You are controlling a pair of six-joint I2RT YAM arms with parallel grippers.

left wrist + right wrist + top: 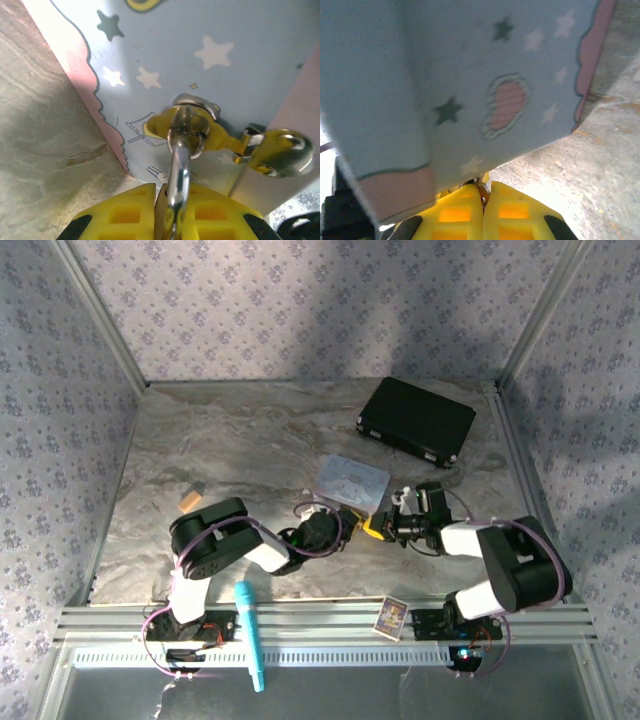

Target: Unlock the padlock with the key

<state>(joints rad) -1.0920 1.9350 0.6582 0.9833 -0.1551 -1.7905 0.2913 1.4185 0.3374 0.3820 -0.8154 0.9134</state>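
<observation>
Both yellow jaws shut: L on padlock with silvery shackle in brass latch (280, 159), R's hold unclear.

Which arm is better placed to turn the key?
Right, probably: left pincer is shut on the padlock, whose shackle meets the latch at the tin. Right pincer sits shut at the tin's edge.

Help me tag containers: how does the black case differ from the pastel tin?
Colour: the black case is black; the pastel tin is pale blue with stars and pink edging. Size: the case is larger than the tin. Place: the case lies far right; the tin sits mid-table, at the left gripper and right gripper. Both are flat, rectangular and lie on the table.
</observation>
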